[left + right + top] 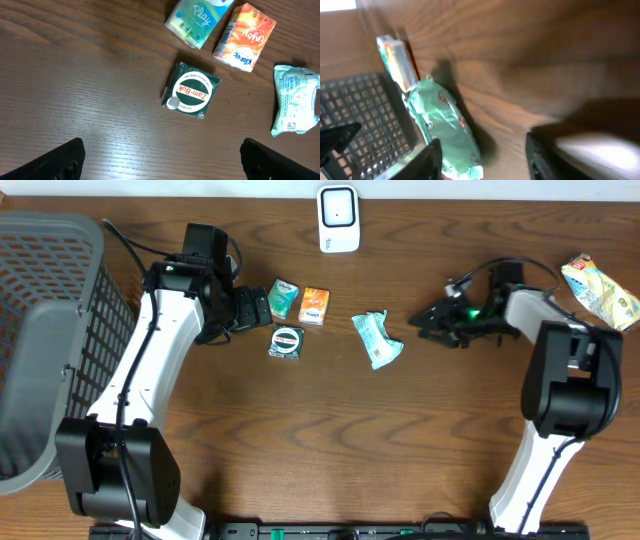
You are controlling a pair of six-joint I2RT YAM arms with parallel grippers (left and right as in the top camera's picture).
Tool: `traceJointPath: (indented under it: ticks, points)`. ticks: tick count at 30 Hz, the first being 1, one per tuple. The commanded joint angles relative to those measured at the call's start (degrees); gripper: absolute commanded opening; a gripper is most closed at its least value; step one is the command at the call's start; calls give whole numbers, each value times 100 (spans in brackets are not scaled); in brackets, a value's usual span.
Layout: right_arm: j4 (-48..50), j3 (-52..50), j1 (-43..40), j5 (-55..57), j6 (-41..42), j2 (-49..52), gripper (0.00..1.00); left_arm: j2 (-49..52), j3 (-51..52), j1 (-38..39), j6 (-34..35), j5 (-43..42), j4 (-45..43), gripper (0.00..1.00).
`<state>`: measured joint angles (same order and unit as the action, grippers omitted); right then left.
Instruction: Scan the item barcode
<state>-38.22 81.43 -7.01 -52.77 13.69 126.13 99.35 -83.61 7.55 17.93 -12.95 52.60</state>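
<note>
Overhead view: a wood-grain surface (330, 430) carries everything. A white barcode scanner (338, 218) stands at the middle of the far edge, and a dark mesh basket (40, 280) fills the left edge. Near the middle, in front of the scanner, a crumpled pale green pack (377, 340) lies flat on its own. To its left a green tissue pack (284, 298) and an orange tissue pack (315, 305) sit side by side, with a dark green box (287, 341) just in front of them. A yellow snack bag (600, 292) lies by the right edge. The left pincer (250, 308) is just beside the green tissue pack. The right pincer (432, 320) is near the pale green pack, apart from it.

Left wrist view: the left pincer is spread wide and pinches nothing, its dark fingers (60, 160) in the lower corners. The box lid reads "Zam-Buk", the green pack "Play", the orange pack "Kleenex". Print on the pale green pack is too small to read.

Right wrist view, blurred: the right pincer is spread, with wood and the pale green pack's end showing between its fingers (427, 160). The pale green pack lies just beside one finger, unpinched, its red lettering illegible.
</note>
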Motion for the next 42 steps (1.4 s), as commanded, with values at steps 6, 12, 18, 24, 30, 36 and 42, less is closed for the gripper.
traceJointPath:
  ticks: [6, 12, 18, 24, 30, 36, 42]
  points:
    - [-2, 321, 372, 107, -852, -398, 69, 24, -74, -15, -52, 59, 28, 98]
    - [9, 321, 964, 737, -1209, -398, 73, 24, -74, -15, -55, 59, 28, 98]
    - [-26, 321, 1532, 1945, -1207, -396, 76, 24, -74, -15, -52, 59, 28, 98]
    - [-33, 321, 1753, 2133, -1202, -396, 48, 24, -74, -15, -52, 59, 28, 98]
    - [-33, 321, 1759, 1722, -1139, -396, 8, 24, -74, -15, -55, 59, 28, 98]
    - [144, 367, 1700, 682, -927, -398, 1, 24, -74, -15, -55, 59, 28, 98]
    - [463, 813, 1478, -807, -516, -400, 1, 24, -74, -15, -52, 59, 28, 97]
